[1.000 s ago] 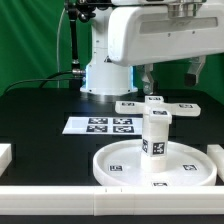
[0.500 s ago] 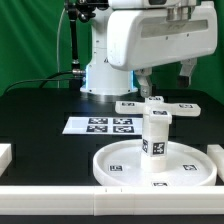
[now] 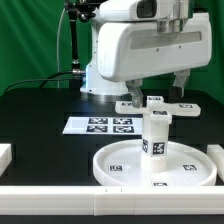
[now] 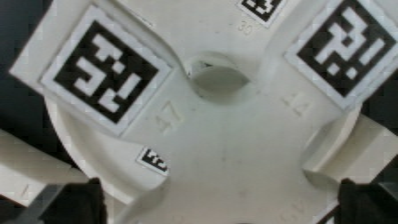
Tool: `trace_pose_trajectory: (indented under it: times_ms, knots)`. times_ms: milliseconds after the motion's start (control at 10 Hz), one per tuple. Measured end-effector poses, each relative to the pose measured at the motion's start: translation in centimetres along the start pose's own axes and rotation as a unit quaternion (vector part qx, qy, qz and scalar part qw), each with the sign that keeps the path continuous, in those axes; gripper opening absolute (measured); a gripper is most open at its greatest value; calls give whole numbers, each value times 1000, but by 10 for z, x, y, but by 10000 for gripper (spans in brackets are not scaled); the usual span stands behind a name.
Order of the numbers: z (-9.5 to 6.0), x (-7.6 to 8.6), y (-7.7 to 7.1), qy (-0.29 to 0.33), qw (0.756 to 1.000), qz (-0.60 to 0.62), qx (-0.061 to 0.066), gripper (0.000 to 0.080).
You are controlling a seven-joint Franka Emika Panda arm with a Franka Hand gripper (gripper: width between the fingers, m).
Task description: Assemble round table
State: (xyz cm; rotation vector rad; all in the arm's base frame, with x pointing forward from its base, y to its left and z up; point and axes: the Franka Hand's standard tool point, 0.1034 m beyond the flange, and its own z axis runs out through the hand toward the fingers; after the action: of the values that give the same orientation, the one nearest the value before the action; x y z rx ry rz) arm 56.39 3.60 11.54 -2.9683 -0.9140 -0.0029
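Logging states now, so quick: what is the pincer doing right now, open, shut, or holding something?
Pincer: open, holding nothing, its fingers spread on either side of the cross base.

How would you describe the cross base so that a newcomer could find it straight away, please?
Start at the large round disc with the upright leg at its centre. On top of the leg, under the robot's fingers, lies the cross base: flat, white, four tagged arms, unlike the rectangular marker board beside it.

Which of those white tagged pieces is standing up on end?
The short cylinder leg. It stands upright in the middle of the round disc, which lies flat. The cross base also lies flat, on top of the leg.
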Motion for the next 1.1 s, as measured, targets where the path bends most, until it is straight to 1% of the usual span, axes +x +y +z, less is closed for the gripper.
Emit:
trace_pose_trajectory:
  times_ms: [300, 900, 1100]
  knots:
    - [5, -3, 0, -4, 1000, -9, 0, 649]
    - [7, -2, -1, -3, 1000, -11, -2, 649]
    - [5, -1, 0, -1, 1000, -11, -3, 416]
